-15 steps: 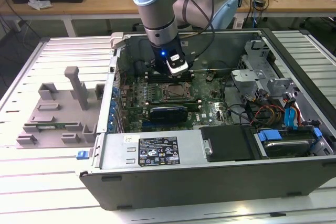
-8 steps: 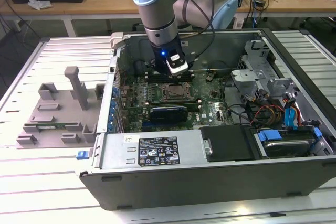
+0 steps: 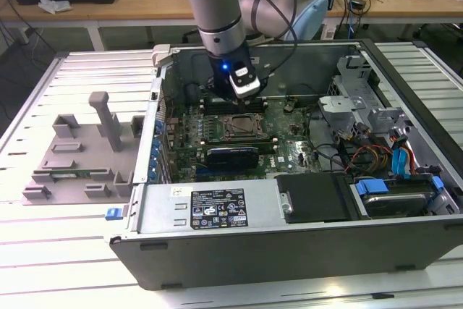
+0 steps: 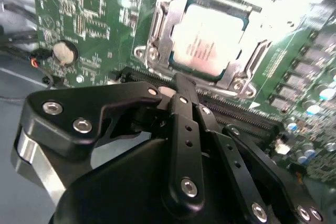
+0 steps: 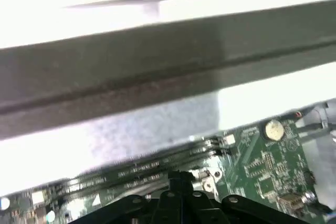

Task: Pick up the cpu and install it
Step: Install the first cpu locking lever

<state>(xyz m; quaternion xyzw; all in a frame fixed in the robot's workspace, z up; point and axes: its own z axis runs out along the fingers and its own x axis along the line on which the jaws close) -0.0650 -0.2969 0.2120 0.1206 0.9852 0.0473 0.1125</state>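
Note:
The cpu (image 4: 210, 39), a flat square chip with a shiny silver top, lies inside the metal-framed socket (image 4: 157, 35) on the green motherboard (image 4: 89, 19). In the exterior view the cpu (image 3: 241, 127) sits mid-board inside the open computer case (image 3: 217, 211). My gripper (image 4: 180, 83) hangs just above the board beside the socket, off the cpu. Its black fingers (image 4: 185, 103) are drawn together to a narrow tip with nothing between them. The exterior view has the gripper (image 3: 233, 98) a little behind the socket, toward the case's far wall. The gripper (image 5: 178, 179) also appears in the first wrist view.
Memory slots (image 4: 236, 111) run next to the socket. A coin cell (image 4: 65, 52) sits on the board. A black card (image 3: 233, 155) lies in front of the socket. Drive bays and coloured cables (image 3: 391, 153) fill the exterior view's right. A grey fixture (image 3: 83, 153) stands outside the case on the left.

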